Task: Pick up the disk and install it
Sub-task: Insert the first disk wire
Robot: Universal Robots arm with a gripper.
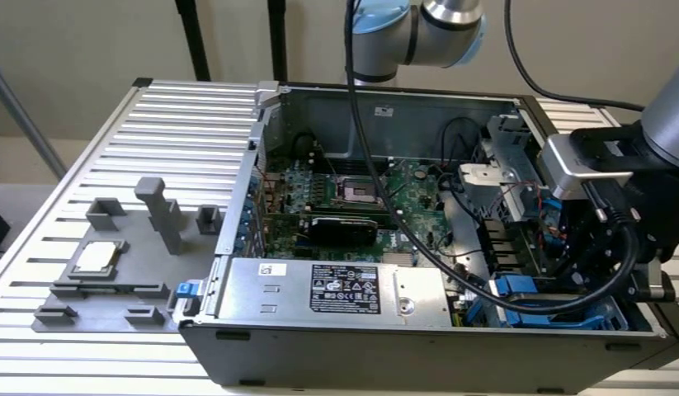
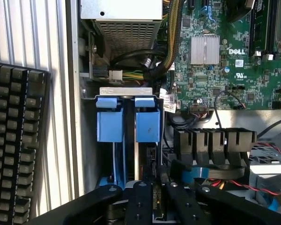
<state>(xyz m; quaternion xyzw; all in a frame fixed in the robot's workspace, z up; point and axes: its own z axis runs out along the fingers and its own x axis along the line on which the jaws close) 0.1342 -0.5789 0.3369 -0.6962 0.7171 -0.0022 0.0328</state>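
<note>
The disk stands on edge in the drive bay at the open computer case's corner, its blue carrier end up against the bay's metal lip and its dark body running back to my fingers. My gripper sits right behind it, black fingers drawn close together on the disk's rear edge. In the exterior view the gripper reaches down into the case's near corner at that view's right, over the blue carrier rails. The grip itself is hidden there by the wrist body.
A second blue carrier fills the neighbouring slot. The power-supply box, motherboard and black cable bundles crowd the case. A grey fixture with a small CPU chip stands on the slatted table. A keyboard lies outside the case.
</note>
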